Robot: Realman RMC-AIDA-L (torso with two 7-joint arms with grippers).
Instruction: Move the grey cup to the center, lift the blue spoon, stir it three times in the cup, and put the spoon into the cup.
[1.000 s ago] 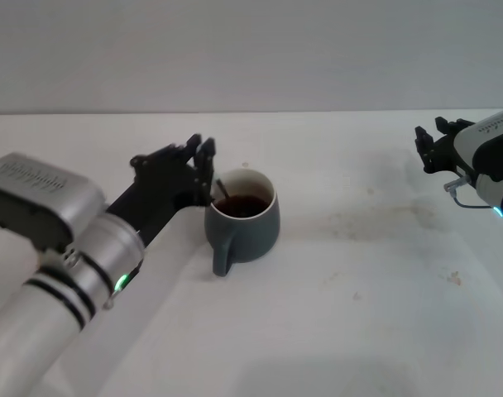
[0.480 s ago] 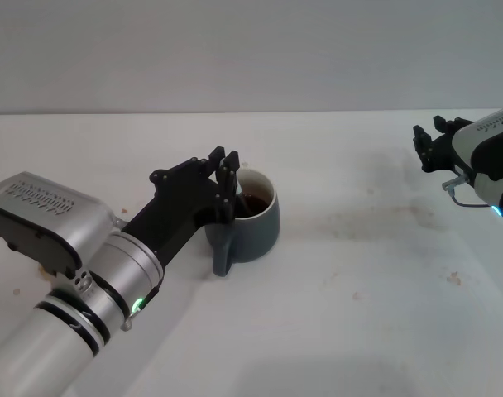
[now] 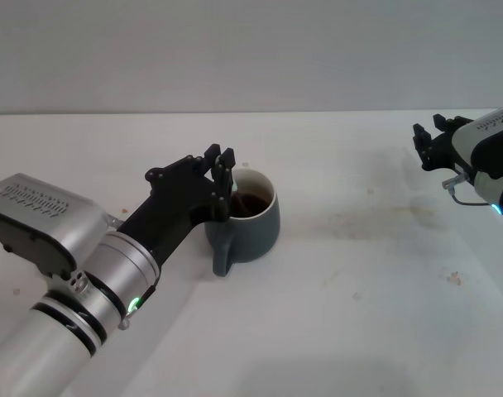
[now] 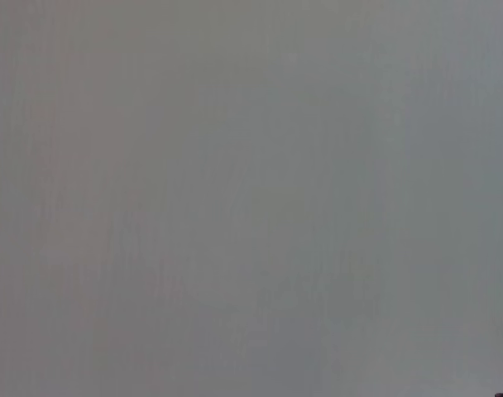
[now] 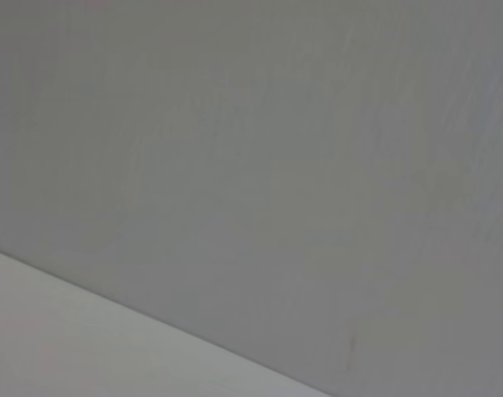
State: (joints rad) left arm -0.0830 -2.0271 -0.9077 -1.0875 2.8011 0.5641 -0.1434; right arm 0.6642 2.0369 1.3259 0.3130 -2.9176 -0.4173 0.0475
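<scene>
The grey cup (image 3: pixel 256 231) stands upright on the white table (image 3: pixel 359 314), handle toward me, with dark brown liquid (image 3: pixel 250 201) inside. My left gripper (image 3: pixel 225 197) hangs over the cup's left rim, its black fingers pointing about level at the rim's edge. It is shut on the blue spoon, which the fingers partly hide from the head view. My right gripper (image 3: pixel 429 139) is open and empty, held above the table at the far right. Both wrist views show a plain grey surface, the right one also the white table's edge at its lower left.
The white tabletop has faint stains (image 3: pixel 376 219) to the right of the cup. A grey wall (image 3: pixel 251 50) runs behind the table's far edge.
My left gripper has moved right from beside the cup to over its left rim, then drifted slightly back. The spoon's neck, seen earlier in the cup, still shows. The right arm is still.
</scene>
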